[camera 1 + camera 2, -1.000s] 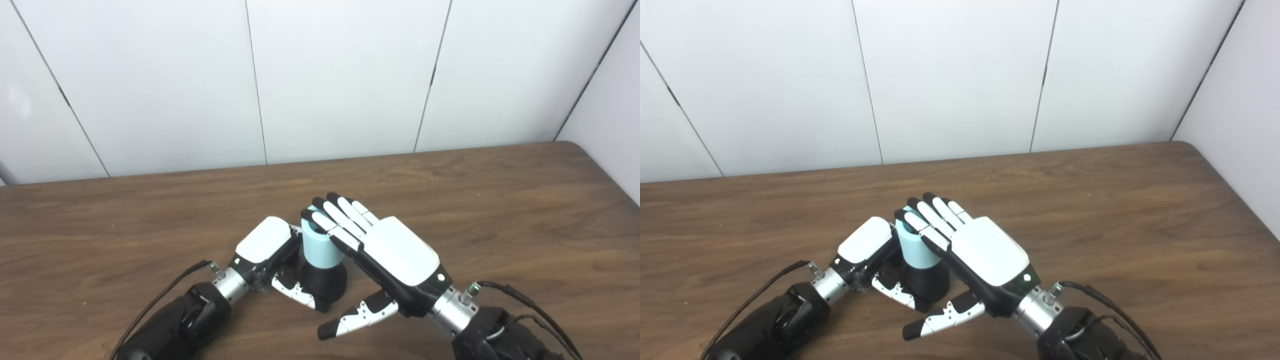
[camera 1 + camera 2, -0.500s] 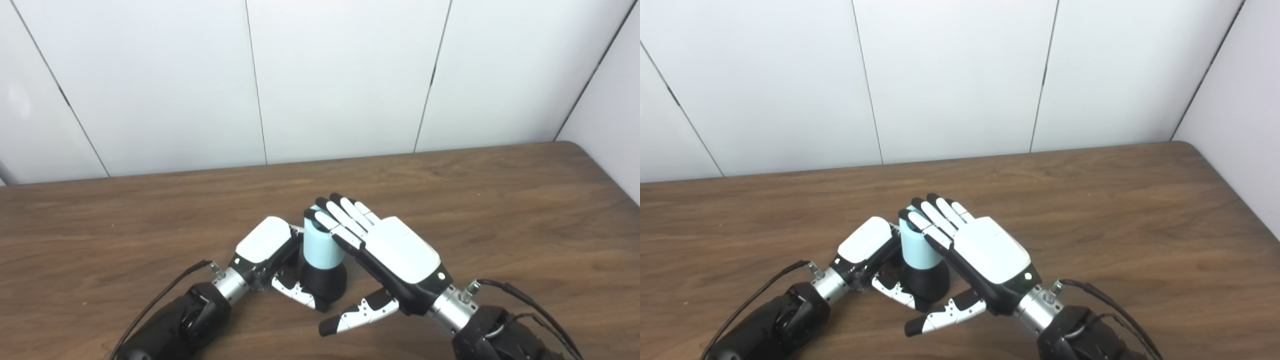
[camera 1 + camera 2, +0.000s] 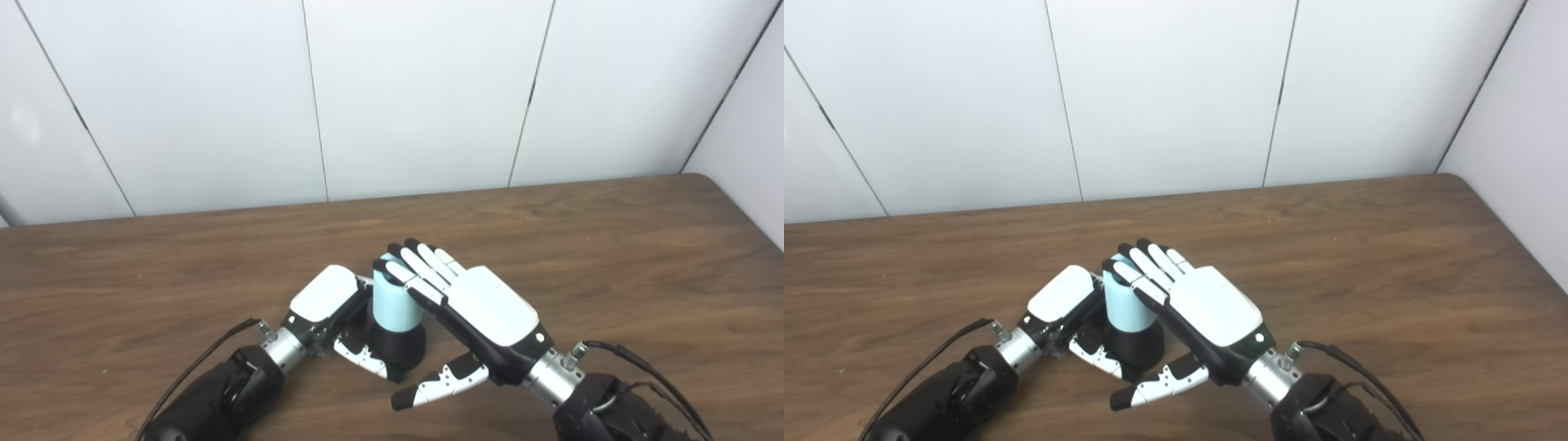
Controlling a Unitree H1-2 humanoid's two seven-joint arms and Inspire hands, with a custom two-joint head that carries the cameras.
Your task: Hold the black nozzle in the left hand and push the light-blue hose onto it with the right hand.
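Observation:
The black nozzle (image 3: pixel 398 346) stands upright on the wooden table (image 3: pixel 612 245), wide end down. The light-blue hose (image 3: pixel 394 301), a short cylinder, sits on top of it. My left hand (image 3: pixel 327 309) wraps the nozzle from the left, with its thumb (image 3: pixel 361 360) curled round the front of the base. My right hand (image 3: pixel 471 306) is flat with its fingers (image 3: pixel 411 274) stretched out and resting over the hose's top rim; its thumb (image 3: pixel 438 386) hangs free below, touching nothing. How deep the nozzle sits inside the hose is hidden.
White wall panels (image 3: pixel 416 92) rise behind the table's far edge, and a wall (image 3: pixel 753 141) closes in at the right. The table's rounded far right corner (image 3: pixel 704 179) is in view. Black cables (image 3: pixel 202 361) trail from both wrists.
The hose has sunk slightly further over the nozzle under my right hand's fingers, and the right hand has come down a little with it. My left hand has stayed put.

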